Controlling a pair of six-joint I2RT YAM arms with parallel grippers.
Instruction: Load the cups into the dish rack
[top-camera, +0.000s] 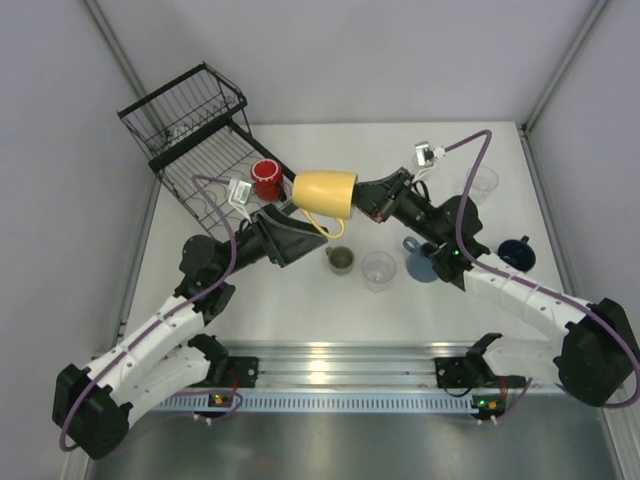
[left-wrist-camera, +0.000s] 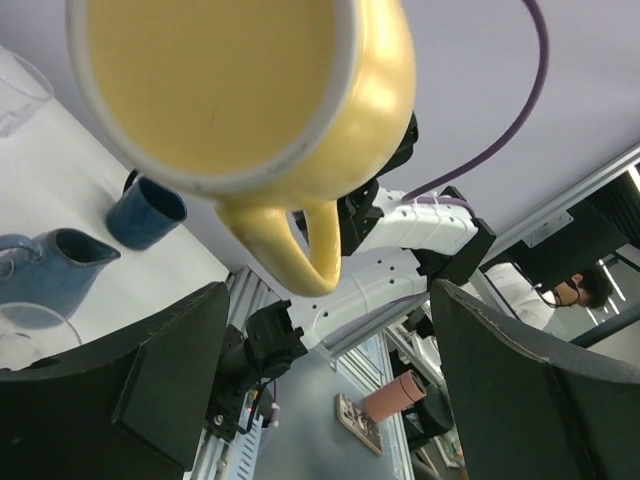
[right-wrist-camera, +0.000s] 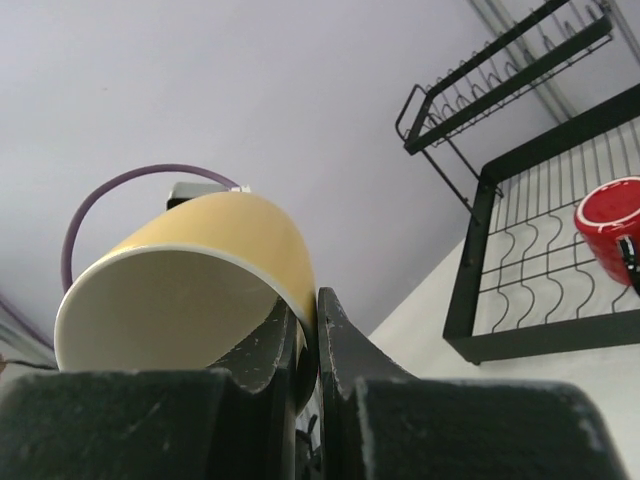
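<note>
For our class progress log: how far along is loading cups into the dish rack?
Done: one red cup sits in the dish rack. In hand: the right jaws pinch the yellow mug by its rim beside the rack, left jaws open near it. Left: an olive mug, two clear tumblers, a light blue mug, a dark blue cup on the table.

Dish rack (top-camera: 195, 140): stood far left.
Racked mug (top-camera: 267, 178): sat in its tray.
Held mug (top-camera: 325, 193): hung right of rack.
Tumbler (top-camera: 378, 270): stood right of small cup (top-camera: 340, 259).
</note>
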